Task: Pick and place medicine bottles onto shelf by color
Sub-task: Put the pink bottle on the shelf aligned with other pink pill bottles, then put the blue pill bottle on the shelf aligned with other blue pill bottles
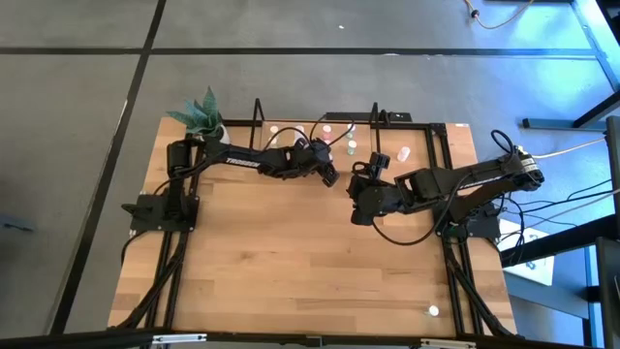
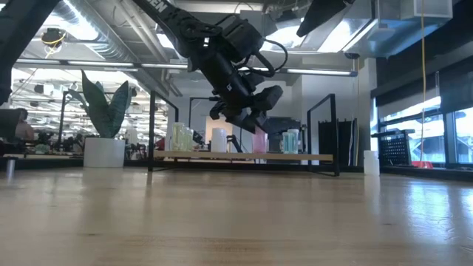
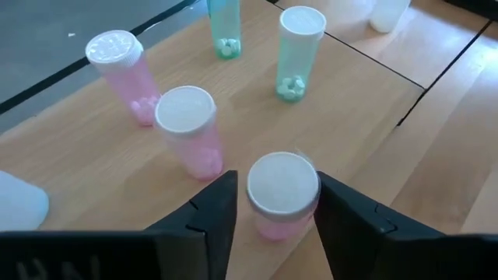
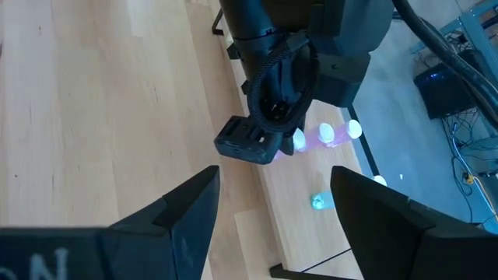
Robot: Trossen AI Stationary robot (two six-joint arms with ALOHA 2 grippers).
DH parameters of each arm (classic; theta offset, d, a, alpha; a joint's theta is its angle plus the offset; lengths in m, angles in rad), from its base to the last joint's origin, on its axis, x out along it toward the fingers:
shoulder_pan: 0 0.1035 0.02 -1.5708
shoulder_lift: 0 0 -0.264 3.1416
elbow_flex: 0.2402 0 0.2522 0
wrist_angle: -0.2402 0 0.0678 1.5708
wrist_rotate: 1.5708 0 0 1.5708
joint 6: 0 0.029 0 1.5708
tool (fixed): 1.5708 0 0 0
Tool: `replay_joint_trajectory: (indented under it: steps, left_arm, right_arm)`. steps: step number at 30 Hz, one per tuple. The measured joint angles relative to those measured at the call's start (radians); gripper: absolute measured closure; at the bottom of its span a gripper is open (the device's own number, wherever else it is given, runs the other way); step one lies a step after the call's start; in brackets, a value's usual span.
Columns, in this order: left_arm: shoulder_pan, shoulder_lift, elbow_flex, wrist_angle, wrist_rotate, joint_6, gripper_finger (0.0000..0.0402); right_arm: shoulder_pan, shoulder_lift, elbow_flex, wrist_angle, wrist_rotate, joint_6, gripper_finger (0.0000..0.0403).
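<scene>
The left pincer hangs over the shelf at the far edge of the tabletop, its two dark fingers standing on either side of a pink medicine bottle with a white cap. A sliver of gap shows only on the left side of the cap, so the fingers look spread around the bottle rather than pressing it; the bottle's base shows between the fingers, but I cannot tell for certain that it stands on the board. Two more pink bottles stand upright just beyond it on the shelf, and two green bottles farther on, one of them cropped at the picture's edge so only its lower half shows. A pale shape at the corner of that wrist view is too cropped to name.

From table height the left arm's wrist blocks the middle of the shelf, so the pink bottle beneath it shows only as a strip of colour, with yellowish and greenish bottles to either side.

The right pincer waits over the tabletop near the shelf, fingers wide apart and holding nothing. A white bottle stands by the shelf's right end, and another small one sits alone near the front right corner. A potted plant stands at the far left corner.
</scene>
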Motion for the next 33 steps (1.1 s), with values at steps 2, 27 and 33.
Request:
replay_joint_trajectory:
  steps: [2,27,33]
  left_arm:
    - [-0.001,0.0,0.0,0.0,0.0,-0.002,0.0239]
    - [-0.003,-0.058,0.0,-0.031,0.031,0.003,0.0181]
    - [-0.013,-0.135,0.0,-0.105,0.031,0.046,0.0181]
  right_arm:
    - [0.0,0.0,0.0,0.0,0.0,0.0,0.0155]
    - [0.0,0.0,0.0,0.0,0.0,0.0,0.0155]
    - [0.0,0.0,0.0,0.001,0.0,0.0,0.0155]
